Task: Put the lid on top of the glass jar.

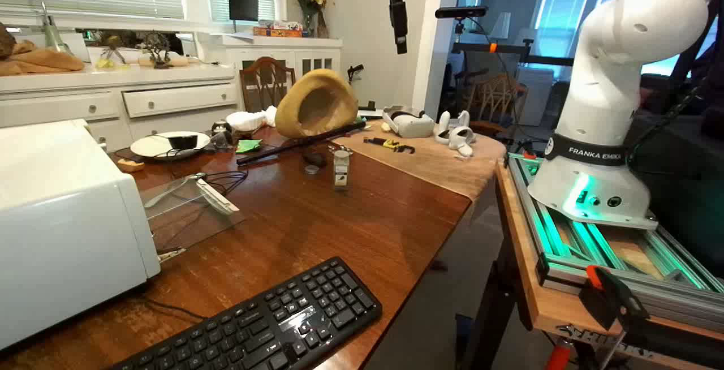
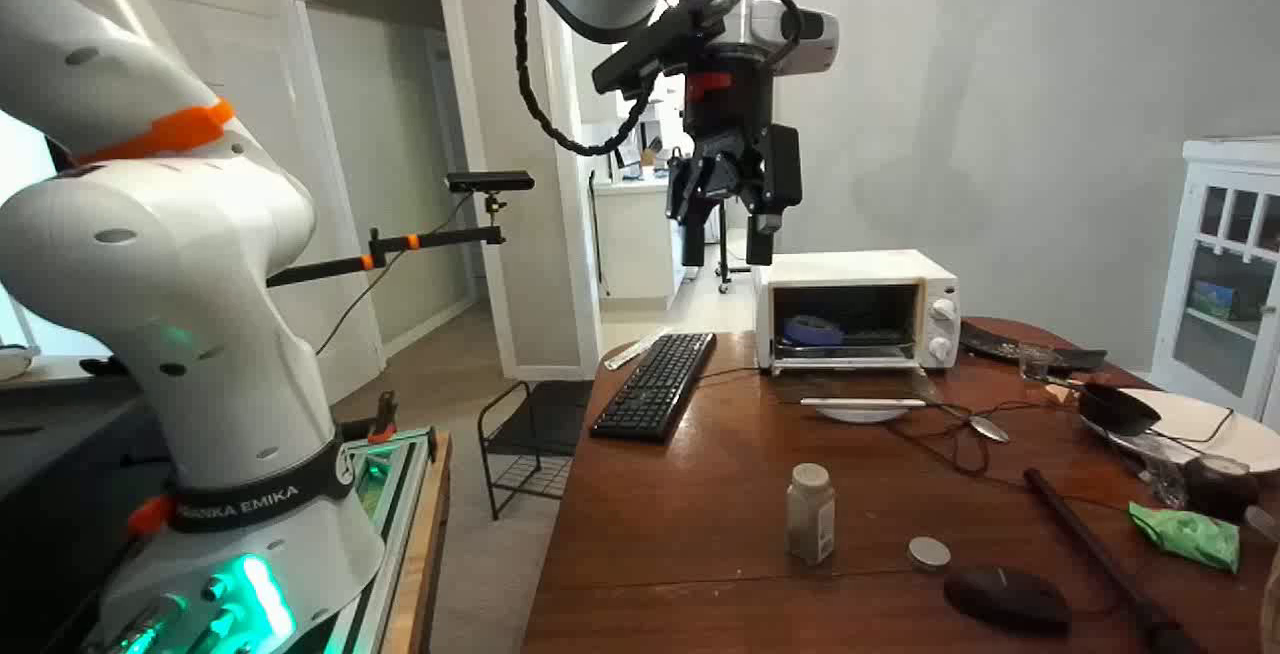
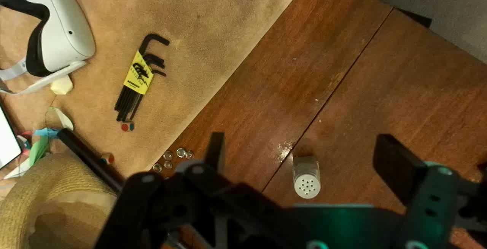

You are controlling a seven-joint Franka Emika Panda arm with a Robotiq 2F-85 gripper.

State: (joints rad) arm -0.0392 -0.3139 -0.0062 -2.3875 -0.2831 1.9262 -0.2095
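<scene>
The glass jar is a small clear jar with a label, standing upright on the wooden table; it also shows in an exterior view. In the wrist view the jar has a pale top with several small holes. The lid is a small round flat disc lying on the table beside the jar; it also shows in an exterior view. I cannot make out the lid in the wrist view. My gripper is open and empty, high above the table; its fingers are spread wide on either side of the jar's image.
A black mouse and a long black rod lie near the lid. The woven hat, plate, keyboard and toaster oven are on the table. Hex keys and a headset lie on the tan cloth.
</scene>
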